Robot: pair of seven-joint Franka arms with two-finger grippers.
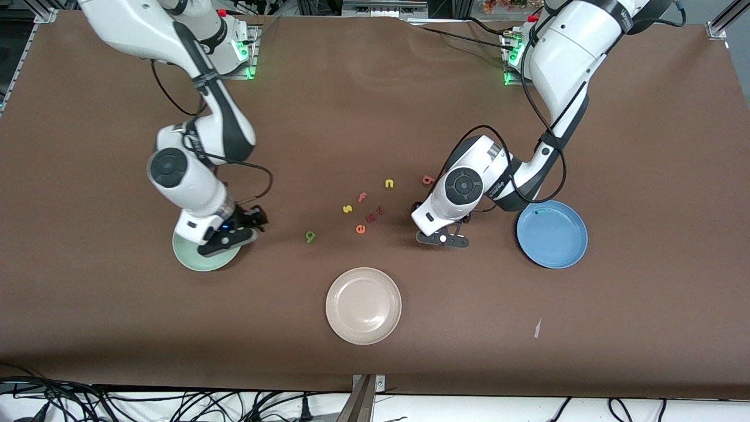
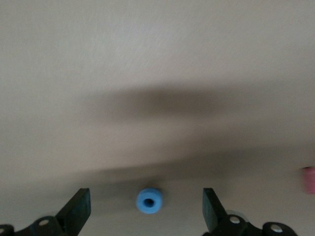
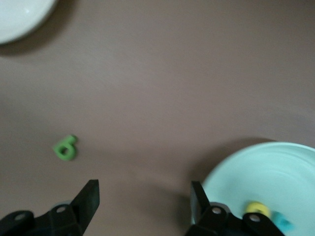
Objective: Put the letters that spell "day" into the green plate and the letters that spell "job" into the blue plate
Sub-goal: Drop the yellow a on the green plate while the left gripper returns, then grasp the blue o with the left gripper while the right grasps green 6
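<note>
My left gripper (image 1: 443, 240) hangs low over the table beside the blue plate (image 1: 577, 246), open, with the blue ring "o" (image 2: 149, 201) lying on the cloth between its fingers, untouched (image 2: 145, 197). A small teal letter (image 1: 542, 211) lies in the blue plate. The salmon "b" (image 1: 427, 180) lies on the table farther from the front camera. My right gripper (image 1: 251, 228) is open and holds nothing (image 3: 145, 197) at the rim of the green plate (image 1: 190, 258) (image 3: 275, 167), which holds a yellow letter (image 3: 257, 208) and a teal letter (image 3: 282, 222). A green letter (image 1: 310, 236) (image 3: 65, 147) lies on the cloth.
A beige plate (image 1: 363, 305) (image 3: 17, 14) sits nearest the front camera. Loose letters lie mid-table: yellow "s" (image 1: 347, 208), salmon "f" (image 1: 362, 197), yellow "n" (image 1: 389, 184), orange "e" (image 1: 360, 229) and two dark red ones (image 1: 375, 214). A pink piece (image 2: 308, 180) shows at the left wrist view's edge.
</note>
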